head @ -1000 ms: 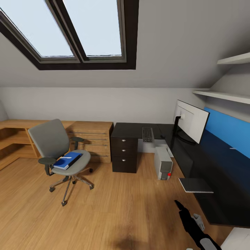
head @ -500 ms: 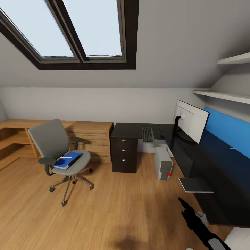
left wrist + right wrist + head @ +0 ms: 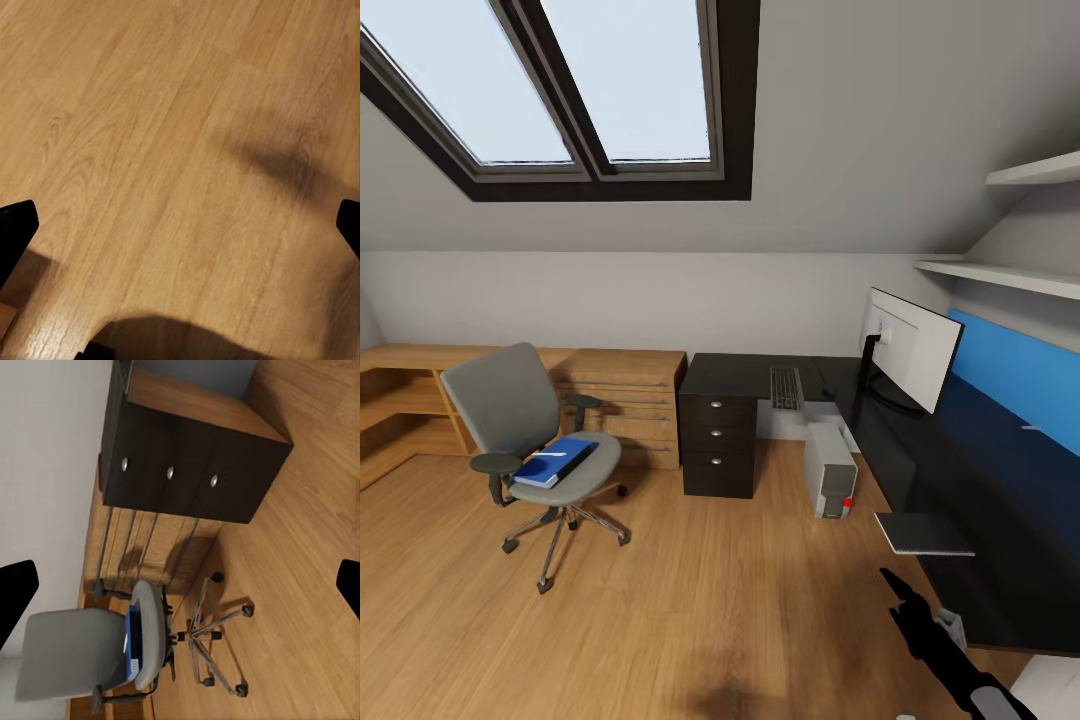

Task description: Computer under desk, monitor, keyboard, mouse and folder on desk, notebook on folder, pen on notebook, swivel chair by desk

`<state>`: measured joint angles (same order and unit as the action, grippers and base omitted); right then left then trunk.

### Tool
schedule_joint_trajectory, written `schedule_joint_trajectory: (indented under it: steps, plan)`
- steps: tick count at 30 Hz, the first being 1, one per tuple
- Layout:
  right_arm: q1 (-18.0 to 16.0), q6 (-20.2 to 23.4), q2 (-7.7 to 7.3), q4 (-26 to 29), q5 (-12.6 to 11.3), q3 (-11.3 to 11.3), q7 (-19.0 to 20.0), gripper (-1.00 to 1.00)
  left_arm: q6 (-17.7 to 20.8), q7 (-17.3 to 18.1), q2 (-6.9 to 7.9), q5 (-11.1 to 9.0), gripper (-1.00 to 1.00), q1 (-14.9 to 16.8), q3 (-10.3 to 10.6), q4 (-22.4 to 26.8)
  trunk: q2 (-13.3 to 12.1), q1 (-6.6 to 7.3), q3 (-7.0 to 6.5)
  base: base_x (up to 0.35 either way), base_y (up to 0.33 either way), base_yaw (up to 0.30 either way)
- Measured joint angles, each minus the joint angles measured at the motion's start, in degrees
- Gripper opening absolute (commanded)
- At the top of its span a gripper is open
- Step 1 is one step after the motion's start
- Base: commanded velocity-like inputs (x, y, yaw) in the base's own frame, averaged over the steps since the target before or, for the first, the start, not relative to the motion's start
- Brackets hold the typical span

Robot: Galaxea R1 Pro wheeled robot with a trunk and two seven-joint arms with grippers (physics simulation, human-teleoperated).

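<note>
— Where is the swivel chair?

— It stands on the wood floor at the left, well apart from the desk. The blue folder lies flat on its seat, with something thin and white on top. I can't tell what that is.

— And the desk?

— It is black and shiny and runs along the right side, then turns at the far wall. The monitor stands on it with its white back to us. The keyboard lies on the far part, to the left of the monitor. The computer sits on the floor by the desk's edge, to the right of the dark drawer unit. A flat grey pad hangs over the near edge of the desk.

— What about the robot's hands?

— The right gripper has its two black fingers wide apart, with nothing between them. It looks toward the chair and the drawers. The left gripper is also spread wide and holds nothing. It points down at bare floor.
</note>
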<state>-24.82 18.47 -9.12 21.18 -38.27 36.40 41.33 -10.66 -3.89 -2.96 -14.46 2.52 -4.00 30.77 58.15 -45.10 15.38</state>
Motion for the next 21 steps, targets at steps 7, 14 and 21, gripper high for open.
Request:
schedule_joint_trajectory:
  steps: [7,14,21]
  plan:
    - [0.0,0.0,-0.10,0.0,0.0,0.0,0.0,1.00,0.0,0.0,0.00,0.0,1.00,0.0,0.0,0.0,0.0,0.00,0.00,0.000,0.000,0.000]
    - [0.0,0.0,0.00,-0.1,-0.1,0.0,0.0,1.00,0.0,0.0,-0.01,0.0,1.00,0.0,0.0,0.0,0.0,0.00,0.00,0.000,0.000,0.000]
    - [0.0,-0.2,0.05,0.0,-0.1,0.0,0.0,1.00,0.0,0.0,-0.01,0.0,1.00,0.0,0.0,0.0,0.0,0.00,0.00,0.000,0.000,0.000]
